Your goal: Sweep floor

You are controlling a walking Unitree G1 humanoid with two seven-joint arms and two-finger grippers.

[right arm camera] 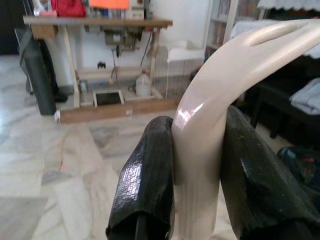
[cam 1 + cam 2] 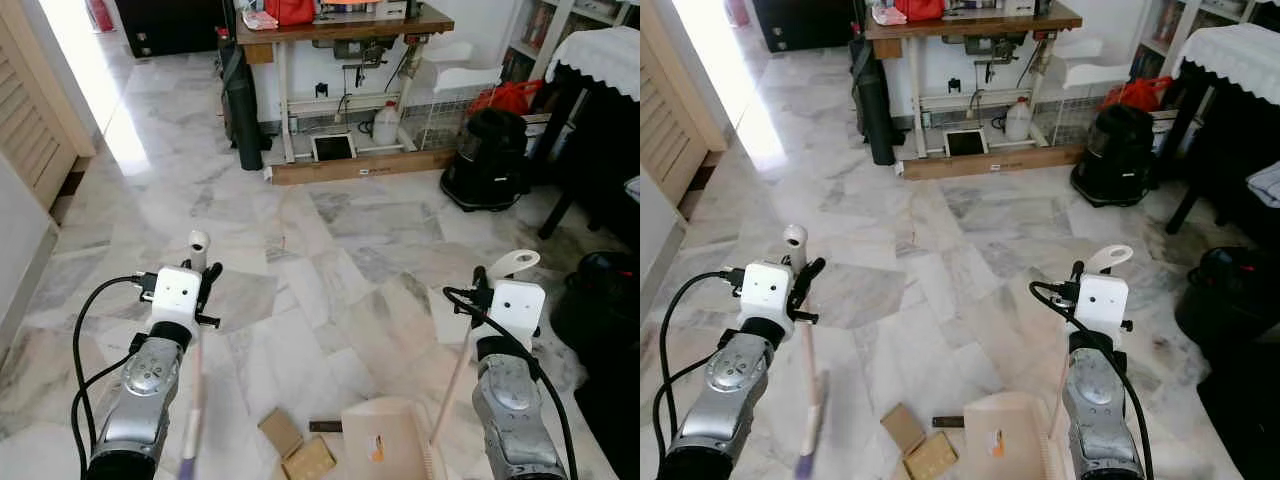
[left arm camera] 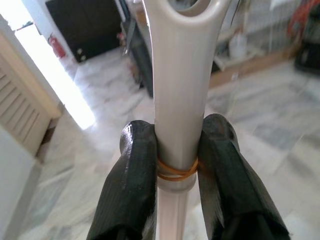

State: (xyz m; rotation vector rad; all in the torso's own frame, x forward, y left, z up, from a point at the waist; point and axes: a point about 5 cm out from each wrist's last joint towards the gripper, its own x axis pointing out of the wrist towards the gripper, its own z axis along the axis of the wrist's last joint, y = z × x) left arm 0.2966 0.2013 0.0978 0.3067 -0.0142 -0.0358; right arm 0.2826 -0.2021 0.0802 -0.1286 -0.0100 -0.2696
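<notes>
Cardboard scraps lie unswept on the floor, just beside the dustpan. Left claw clamps the broom handle; right claw clamps the dustpan handle. Sweeping looks barely begun. Worktop stands far off.

A lived-in room of a home, with a polished marble floor throughout. At twelve o'clock a sewing machine table with a wooden tabletop stands against the wall, a white plastic jug beneath it. At two o'clock sit a black vacuum cleaner and a lace-covered table; louvred doors are at ten o'clock.
</notes>
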